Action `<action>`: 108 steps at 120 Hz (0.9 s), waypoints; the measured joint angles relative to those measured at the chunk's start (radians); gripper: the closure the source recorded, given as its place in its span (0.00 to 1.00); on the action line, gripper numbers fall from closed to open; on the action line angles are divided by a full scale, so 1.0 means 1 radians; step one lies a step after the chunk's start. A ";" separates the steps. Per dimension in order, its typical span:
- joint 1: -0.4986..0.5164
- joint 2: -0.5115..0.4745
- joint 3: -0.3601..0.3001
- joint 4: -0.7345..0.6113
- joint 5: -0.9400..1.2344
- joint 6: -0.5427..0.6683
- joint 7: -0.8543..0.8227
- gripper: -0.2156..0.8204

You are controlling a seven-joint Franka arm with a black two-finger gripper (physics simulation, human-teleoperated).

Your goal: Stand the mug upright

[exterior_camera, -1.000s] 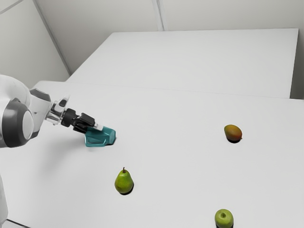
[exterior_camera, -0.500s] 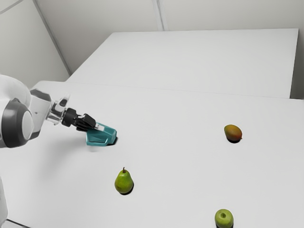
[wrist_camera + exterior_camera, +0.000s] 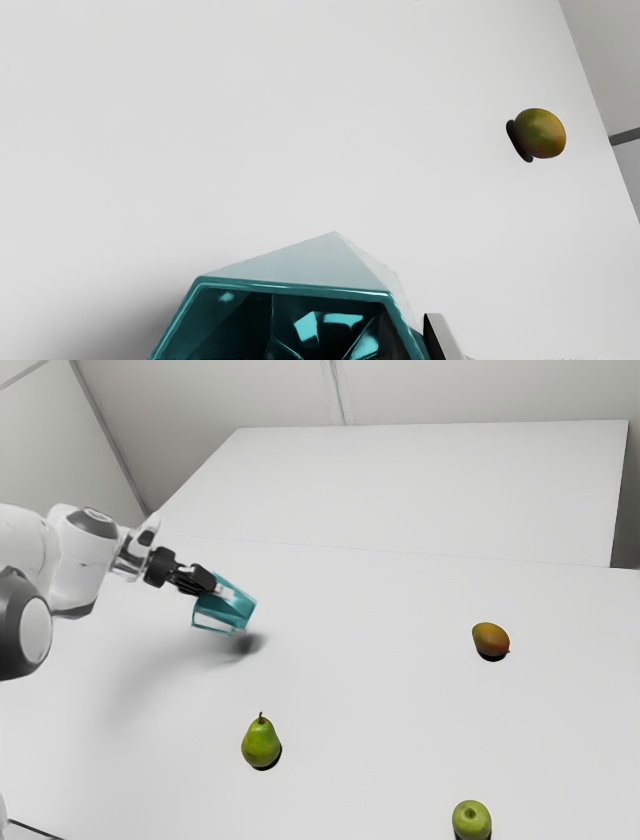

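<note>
Hand (image 3: 218, 591) is pinching the mug (image 3: 232, 606) by its wall: one finger (image 3: 441, 337) is sitting outside, the other is showing dark inside the mouth. Mug is hanging off the tabletop (image 3: 390, 660), its shadow (image 3: 246, 644) lying just below it, at the exterior view's left, well apart from the mango (image 3: 491, 640). Pear (image 3: 261, 743) is standing nearer the exterior camera.

Step in hand, my read: levelling the mug while it's hanging clear, then setting it down. It's leaning, so the hand needs to be turning it until the base is facing straight down. Best be rotating slowly, since a one-wall grip could be letting the mug pivot about the fingers. Then be lowering straight, watching for the base meeting the tabletop flat; if one edge is touching first, be correcting the tilt before pressing. Only be opening once the base is bearing the weight, and be backing out along the wall so the inner finger isn't dragging the rim (image 3: 295, 286) over.

Looks: teal, glossy, flat-sided with hard corners. Rim is running in straight segments, and the mouth is facing the wrist camera. Inside is going dark with bright cyan glints; outer face is catching light and looking pale there.
</note>
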 joint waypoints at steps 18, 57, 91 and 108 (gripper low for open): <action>-0.047 -0.053 -0.043 0.043 0.156 0.041 -0.030 0.96; -0.233 -0.225 -0.080 -0.037 0.692 0.211 -0.156 0.96; -0.320 -0.328 -0.131 -0.231 1.061 0.399 -0.317 0.96; -0.347 -0.347 -0.149 -0.293 1.210 0.477 -0.415 0.96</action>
